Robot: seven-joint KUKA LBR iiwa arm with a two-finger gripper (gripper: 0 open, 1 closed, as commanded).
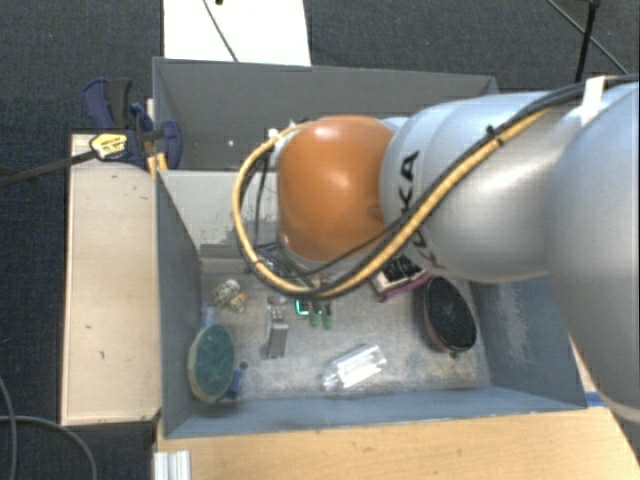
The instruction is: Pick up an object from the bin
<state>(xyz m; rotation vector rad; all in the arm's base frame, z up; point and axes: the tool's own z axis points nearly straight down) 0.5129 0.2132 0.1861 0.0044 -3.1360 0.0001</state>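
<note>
Early in the task, by the look of it — nothing lifted, nothing seen in the grip. Left to do: settle on one thing, close on it, raise it clear of the grey metal bin (180,268).

Low over the middle of the bin floor, the gripper (303,306), tucked beneath the rounded orange wrist cover (330,183) and its looped yellow-and-black cable. Cannot tell how far open it is, nor whether anything sits in it; masked from above by the cover.

Nearest to it: a slim grey metal-looking piece (275,336), just beside on the near left — hard to say whether loose or part of the robot. A little further left, a small crumpled lump of pale yellow and clear material (228,294). Towards the near wall and slightly right, a clear plastic packet with white contents (353,366), lying flat, apart from the gripper. To the right, half under the arm, a magenta-and-white boxy thing (398,278), and past it a black round disc (448,318). In the near-left corner, well apart, a dark green oval pad (212,360).

Not plainly over any one of these, judging from this angle; no target to name yet.
</note>
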